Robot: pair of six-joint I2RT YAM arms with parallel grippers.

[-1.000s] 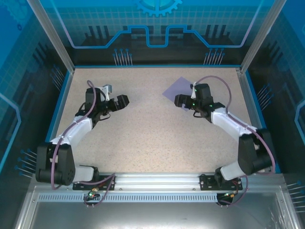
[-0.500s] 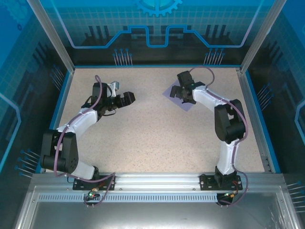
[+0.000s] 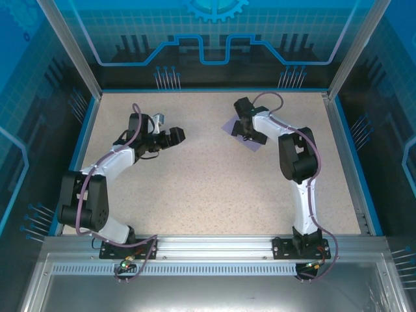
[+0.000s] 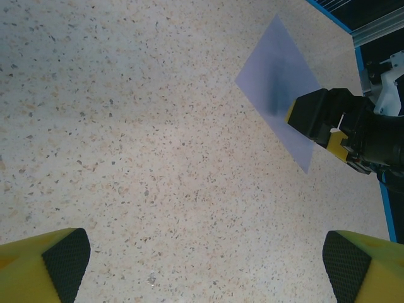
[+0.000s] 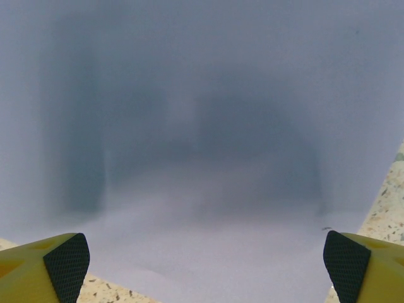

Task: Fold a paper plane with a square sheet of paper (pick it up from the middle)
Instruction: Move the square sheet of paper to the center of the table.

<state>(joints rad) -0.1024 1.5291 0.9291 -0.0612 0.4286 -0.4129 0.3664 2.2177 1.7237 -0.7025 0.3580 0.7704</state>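
The square sheet of lavender paper [image 3: 251, 140] lies flat on the speckled table at the back right, one corner toward me. It also shows in the left wrist view [image 4: 278, 95] and spreads close under the right wrist camera [image 5: 202, 145]. My right gripper [image 3: 242, 127] hangs low over the sheet's middle, open, its yellow fingertips [image 5: 66, 265] wide apart with the paper between and below them. My left gripper [image 3: 174, 136] is open over bare table at the back left, well apart from the sheet, its fingertips [image 4: 60, 259] spread wide. No folded paper plane is in view.
The speckled table [image 3: 208, 188] is ringed by a blue rim [image 3: 84, 130] and transparent enclosure walls. The right arm's black and yellow gripper body [image 4: 334, 126] covers the sheet's right corner in the left wrist view. An aluminium rail [image 3: 208, 247] runs along the near edge.
The right arm has swung toward the back and stretched out, bringing its gripper down over the sheet's middle. The left gripper has edged slightly to the right.
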